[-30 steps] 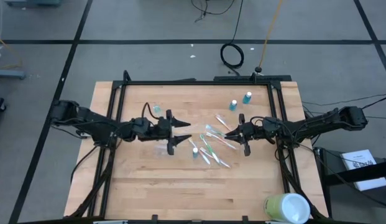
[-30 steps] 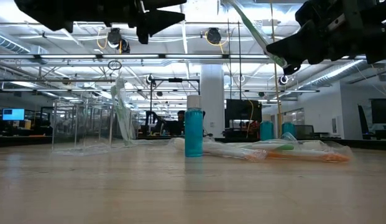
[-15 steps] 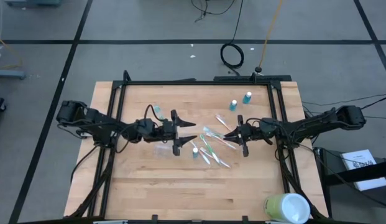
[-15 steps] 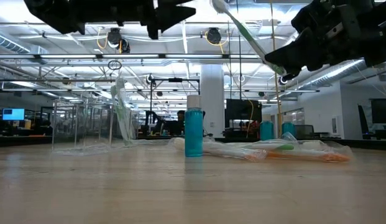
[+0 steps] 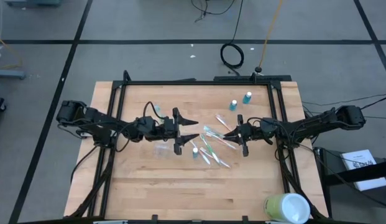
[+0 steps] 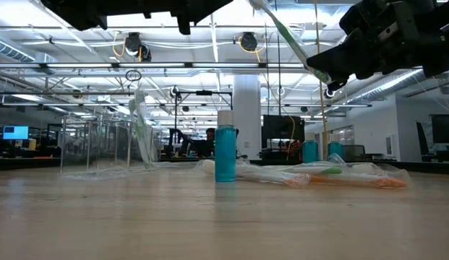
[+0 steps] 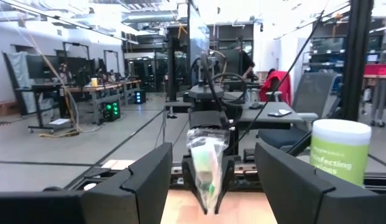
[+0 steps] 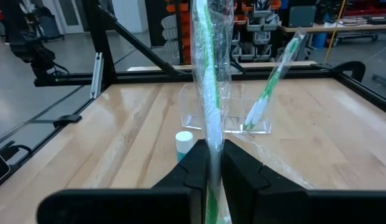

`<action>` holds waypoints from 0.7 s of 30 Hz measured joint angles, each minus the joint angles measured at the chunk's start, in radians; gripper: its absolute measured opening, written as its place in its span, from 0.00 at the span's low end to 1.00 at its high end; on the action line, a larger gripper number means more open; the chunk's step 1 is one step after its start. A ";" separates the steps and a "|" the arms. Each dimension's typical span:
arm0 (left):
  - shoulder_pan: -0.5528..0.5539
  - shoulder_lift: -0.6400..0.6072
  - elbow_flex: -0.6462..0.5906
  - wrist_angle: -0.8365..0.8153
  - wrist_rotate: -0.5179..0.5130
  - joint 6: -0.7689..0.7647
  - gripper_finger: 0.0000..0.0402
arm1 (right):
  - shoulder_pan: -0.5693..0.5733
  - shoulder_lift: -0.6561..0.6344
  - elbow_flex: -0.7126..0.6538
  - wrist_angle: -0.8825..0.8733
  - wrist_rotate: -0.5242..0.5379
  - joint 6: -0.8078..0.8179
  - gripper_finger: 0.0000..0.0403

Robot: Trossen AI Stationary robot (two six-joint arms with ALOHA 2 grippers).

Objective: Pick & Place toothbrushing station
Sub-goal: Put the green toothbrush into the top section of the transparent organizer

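Observation:
My right gripper (image 5: 229, 133) hovers above the table's middle, shut on a wrapped white-and-green toothbrush (image 6: 289, 36). My left gripper (image 5: 194, 128) faces it, open. Its fingers stand short of the toothbrush's free end (image 7: 208, 165) without touching it. The clear plastic cup (image 8: 224, 109) stands on the table. One toothbrush (image 8: 270, 87) leans in the cup. Several more wrapped toothbrushes (image 5: 211, 149) lie flat beside a blue white-capped tube (image 5: 194, 151). Two more tubes (image 5: 233, 105) (image 5: 247, 98) stand toward the far right. My right gripper pinches the wrapped toothbrush near one end (image 8: 209, 140) between its two fingers. The fingers come level from the table's right. The toothbrush is lifted clear and slants up toward my left gripper, its clear wrapper still around it.
A large pale green-and-white cup (image 5: 287, 208) stands on the table's near right corner. Black frame rails (image 5: 118, 99) run along the left, right and far edges. The near half of the wooden table (image 5: 199, 193) is otherwise bare.
My left gripper has moved toward the table's right, closer to my right gripper and the held toothbrush, and has risen a little. It has stayed open.

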 joint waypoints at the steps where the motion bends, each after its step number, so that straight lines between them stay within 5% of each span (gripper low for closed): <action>1: 0.000 0.000 0.003 -0.002 0.001 -0.005 0.58 | 0.000 0.000 0.000 0.000 0.000 0.000 0.06; 21: 0.018 0.100 0.045 0.003 0.027 -0.071 0.58 | 0.000 0.000 0.000 0.001 0.000 0.000 0.06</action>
